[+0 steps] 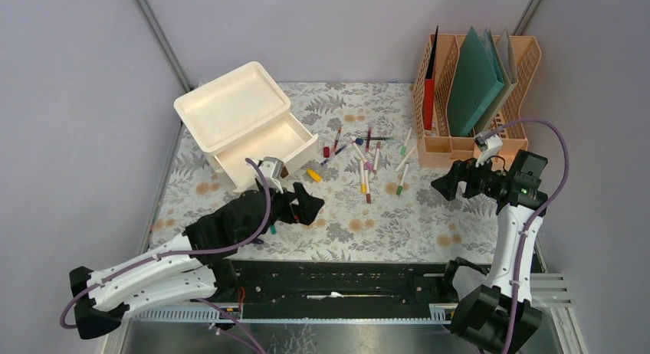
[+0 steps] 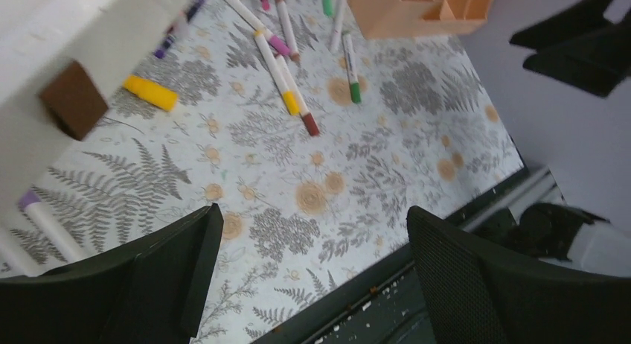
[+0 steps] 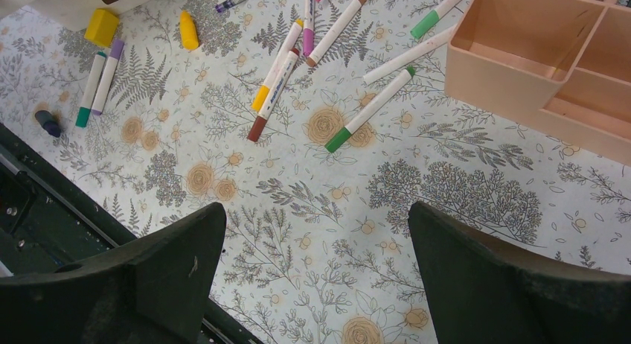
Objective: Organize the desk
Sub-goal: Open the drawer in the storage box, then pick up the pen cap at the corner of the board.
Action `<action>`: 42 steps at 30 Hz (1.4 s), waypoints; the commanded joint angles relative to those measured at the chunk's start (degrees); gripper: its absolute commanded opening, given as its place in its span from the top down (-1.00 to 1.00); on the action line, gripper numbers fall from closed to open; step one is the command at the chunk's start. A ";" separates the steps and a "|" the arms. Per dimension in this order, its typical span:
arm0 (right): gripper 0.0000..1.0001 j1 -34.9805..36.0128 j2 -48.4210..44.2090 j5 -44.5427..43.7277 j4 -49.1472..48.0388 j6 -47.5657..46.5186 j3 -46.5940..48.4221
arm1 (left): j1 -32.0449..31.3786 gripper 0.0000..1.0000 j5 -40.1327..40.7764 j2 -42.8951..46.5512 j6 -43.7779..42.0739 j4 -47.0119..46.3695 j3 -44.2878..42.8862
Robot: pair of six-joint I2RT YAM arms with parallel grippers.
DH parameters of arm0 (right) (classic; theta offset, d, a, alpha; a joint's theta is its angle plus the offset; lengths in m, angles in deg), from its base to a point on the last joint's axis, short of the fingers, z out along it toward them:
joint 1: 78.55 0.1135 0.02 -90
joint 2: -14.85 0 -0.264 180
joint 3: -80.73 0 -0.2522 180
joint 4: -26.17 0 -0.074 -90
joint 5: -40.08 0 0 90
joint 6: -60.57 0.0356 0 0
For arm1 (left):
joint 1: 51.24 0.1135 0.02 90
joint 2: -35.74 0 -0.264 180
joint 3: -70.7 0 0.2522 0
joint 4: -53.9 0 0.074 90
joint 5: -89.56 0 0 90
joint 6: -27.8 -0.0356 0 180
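The desk point(image 1: 398, 224) is covered by a pale fern-and-flower cloth. Several markers point(image 1: 366, 164) lie scattered at its middle; they also show in the left wrist view point(image 2: 283, 82) and the right wrist view point(image 3: 277, 76). A yellow cap point(image 1: 313, 175) lies near the white drawer box point(image 1: 264, 151). My left gripper point(image 1: 306, 204) is open and empty above the cloth point(image 2: 312, 232), left of the markers. My right gripper point(image 1: 447, 187) is open and empty over the cloth point(image 3: 312, 232), beside the peach organizer point(image 1: 475, 97).
The white drawer box has its drawer pulled open and a lid-like tray point(image 1: 230, 105) on top. The peach organizer holds folders point(image 1: 471, 82) and has front compartments point(image 3: 536, 53). Two markers point(image 3: 100, 83) and a yellow block point(image 3: 101, 26) lie near the box. A black rail point(image 1: 345, 281) runs along the front.
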 commanded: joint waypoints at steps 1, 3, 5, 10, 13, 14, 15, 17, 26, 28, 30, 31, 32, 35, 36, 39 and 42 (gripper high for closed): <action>-0.99 0.49 -0.40 -0.08 -0.66 0.14 -0.09 | -0.22 -0.97 -12.60 -0.95 -3.58 -7.90 1.95; -0.99 0.48 -0.37 -0.08 -0.66 0.06 -0.14 | -0.23 -0.97 -14.92 -1.91 -3.61 -8.49 2.72; -0.99 0.49 -0.41 -0.07 -0.67 0.10 -0.15 | -0.22 -0.97 -17.45 -2.88 -3.62 -9.71 3.77; -0.99 0.49 -0.43 0.01 -0.66 0.01 -0.14 | -0.50 -0.97 -19.55 -6.54 -2.12 -10.78 5.83; -0.99 0.49 -0.43 0.04 -0.65 0.02 -0.15 | -1.39 -0.97 -18.28 -9.76 -1.70 -10.96 6.23; -0.99 0.49 -0.45 0.05 -0.66 -0.03 -0.16 | -1.98 -0.97 -17.40 -10.93 -1.72 -10.96 6.26; -0.99 0.49 -0.45 0.04 -0.66 -0.09 -0.20 | -2.55 -0.97 -16.49 -12.01 -1.78 -10.96 6.27; -0.99 0.49 -0.46 0.10 -0.66 -0.13 -0.24 | -3.77 -0.98 -14.56 -14.28 -1.93 -10.88 6.23; -0.99 0.49 -0.56 0.19 -0.66 -0.21 -0.31 | -6.46 -0.97 -4.03 -22.31 -2.79 -1.52 2.61; -0.99 0.49 -0.60 0.28 -0.66 -0.13 -0.19 | -6.49 -0.97 -0.58 -22.12 -2.38 1.76 1.99; -0.99 0.50 -0.64 0.36 -0.62 -0.14 -0.21 | -6.47 -0.97 2.88 -21.78 -1.11 4.35 2.36; -0.99 0.54 -0.61 0.39 -0.66 -0.16 -0.24 | -6.47 -0.97 5.31 -21.73 0.10 5.75 2.60; -0.99 0.49 -0.70 0.37 -0.66 -0.21 -0.16 | -6.49 -0.97 7.12 -21.77 1.61 6.92 3.03; -0.99 0.50 -0.71 0.37 -0.66 -0.22 -0.23 | -6.47 -0.95 11.64 -21.72 6.34 9.54 4.70; -0.99 0.53 -0.75 0.39 -0.66 -0.22 -0.18 | -6.47 -0.93 13.01 -21.76 7.82 10.19 5.37; -0.99 0.54 -0.70 0.54 -0.66 -0.22 -0.22 | -6.49 -0.80 16.81 -21.75 12.78 13.20 5.84; -0.99 0.58 -0.72 0.61 -0.66 -0.22 -0.17 | -6.47 -0.64 19.73 -20.72 16.59 15.20 6.31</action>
